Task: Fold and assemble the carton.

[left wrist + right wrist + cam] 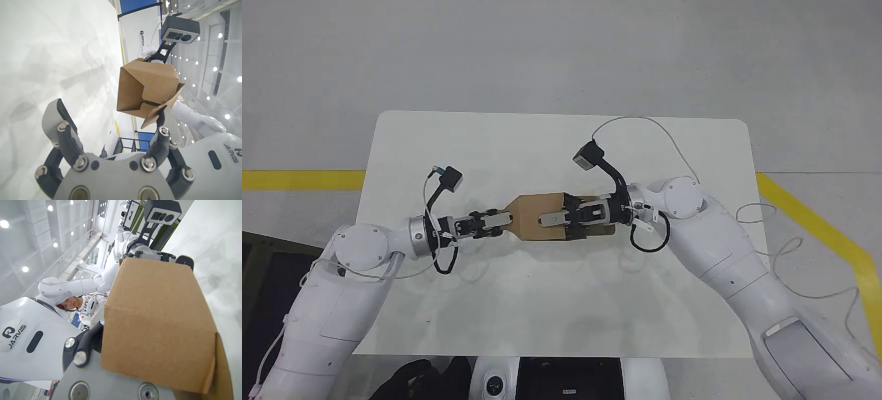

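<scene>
A brown carton (537, 208) is held over the middle of the white table (542, 320), between my two arms. In the left wrist view its open end (151, 81) faces the camera, with loose flaps folded partly inward. My left gripper (504, 219) is open at the carton's left end. One black fingertip (163, 113) touches a hanging flap, while the other finger (62, 109) stands well apart from the carton. My right gripper (560, 216) is shut on the carton from the right. A black finger (90, 336) lies along the carton wall (155, 313); the other finger is hidden.
Bare tabletop lies all round the carton. A thin cable (642, 125) loops over the back of the table from the right arm. A yellow floor line (302, 180) runs past the table's left side.
</scene>
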